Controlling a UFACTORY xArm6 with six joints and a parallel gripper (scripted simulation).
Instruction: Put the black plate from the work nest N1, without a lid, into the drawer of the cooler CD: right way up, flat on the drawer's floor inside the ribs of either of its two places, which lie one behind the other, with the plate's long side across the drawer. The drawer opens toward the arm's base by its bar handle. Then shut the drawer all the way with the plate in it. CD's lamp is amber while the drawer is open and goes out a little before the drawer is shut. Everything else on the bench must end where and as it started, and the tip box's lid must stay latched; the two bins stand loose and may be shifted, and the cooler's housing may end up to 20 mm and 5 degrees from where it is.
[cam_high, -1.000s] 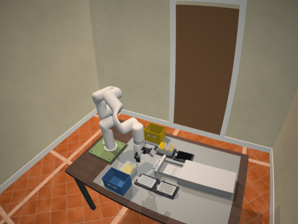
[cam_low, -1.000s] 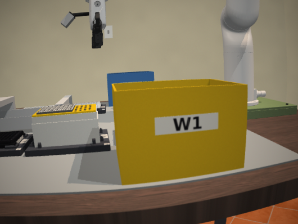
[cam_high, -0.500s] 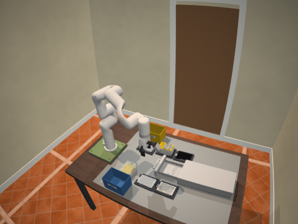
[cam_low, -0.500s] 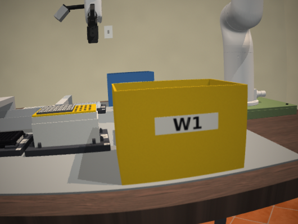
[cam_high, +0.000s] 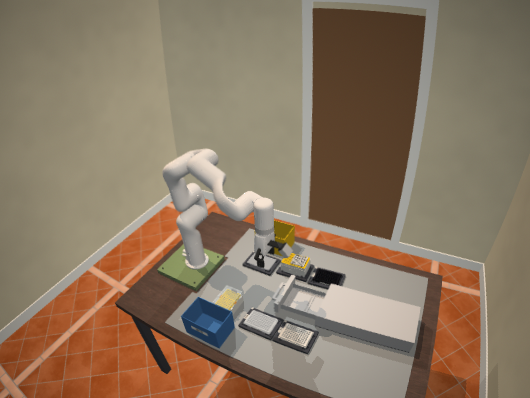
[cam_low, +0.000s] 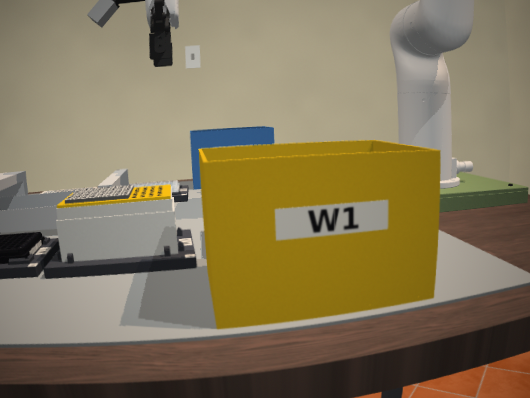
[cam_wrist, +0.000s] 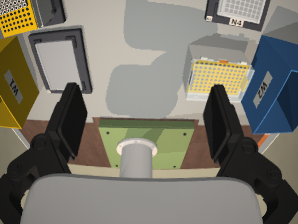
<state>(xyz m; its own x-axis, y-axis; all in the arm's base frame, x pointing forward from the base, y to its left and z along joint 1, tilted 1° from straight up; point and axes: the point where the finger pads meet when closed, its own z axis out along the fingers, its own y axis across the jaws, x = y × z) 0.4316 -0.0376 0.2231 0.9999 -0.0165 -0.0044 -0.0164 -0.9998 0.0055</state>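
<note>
With the drawer (cam_high: 300, 298) open, we hover our empty, wide-open hand (cam_high: 259, 259) high above the surface, between the two bins; next, reach the black plate (cam_high: 327, 276).

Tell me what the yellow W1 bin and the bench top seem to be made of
Yellow W1 bin: probably plastic or coated sheet; thin straight walls, even matte colour, no grain or shine.
Bench top: looks like dark wood along its edge, with faint brown streaks; a smooth matte grey sheet, material unclear, covers the working area.
</note>
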